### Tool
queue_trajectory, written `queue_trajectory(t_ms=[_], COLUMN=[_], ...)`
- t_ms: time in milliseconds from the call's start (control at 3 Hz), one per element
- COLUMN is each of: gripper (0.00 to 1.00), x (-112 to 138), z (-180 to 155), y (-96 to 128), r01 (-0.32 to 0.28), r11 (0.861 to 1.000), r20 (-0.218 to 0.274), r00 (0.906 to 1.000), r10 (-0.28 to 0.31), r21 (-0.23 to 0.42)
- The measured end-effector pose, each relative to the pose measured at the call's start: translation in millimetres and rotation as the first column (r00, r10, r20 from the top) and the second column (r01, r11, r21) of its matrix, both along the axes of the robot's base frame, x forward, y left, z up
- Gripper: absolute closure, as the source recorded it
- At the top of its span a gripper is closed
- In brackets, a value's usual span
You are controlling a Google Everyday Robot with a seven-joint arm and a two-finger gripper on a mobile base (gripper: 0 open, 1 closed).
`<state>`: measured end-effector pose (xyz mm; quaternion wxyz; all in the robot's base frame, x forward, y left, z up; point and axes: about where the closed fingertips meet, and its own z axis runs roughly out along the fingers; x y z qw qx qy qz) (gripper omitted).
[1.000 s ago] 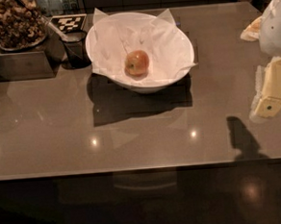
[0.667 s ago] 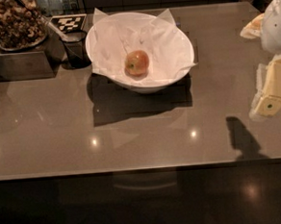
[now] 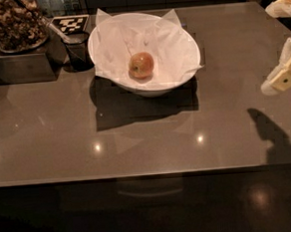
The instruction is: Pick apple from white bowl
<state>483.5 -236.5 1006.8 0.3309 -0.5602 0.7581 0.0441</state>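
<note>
camera view: gripper (image 3: 276, 81) hangs above glossy brown table (image 3: 137, 143), far right.

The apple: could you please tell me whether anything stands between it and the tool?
Nothing stands on the table between them. The tool hangs at the right edge, apart from the bowl; only the bowl's right wall and its paper rise around the apple, so approach from above seems best.

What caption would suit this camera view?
Apple rests in paper-lined white bowl; pincer hovers over the table at far right.
</note>
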Motion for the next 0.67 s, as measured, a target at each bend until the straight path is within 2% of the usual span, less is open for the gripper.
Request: queue_trajectory(t_ms=[333,667], gripper=[0.0,0.0], x=[31,57], z=[25,58], y=[10,34], r01=[-0.041,-0.121], r11=[0.974,0.932], r20=[0.072,0.12], r00=[0.9971,0.9892], r10=[0.025,0.085], r21=[0.223,0.342])
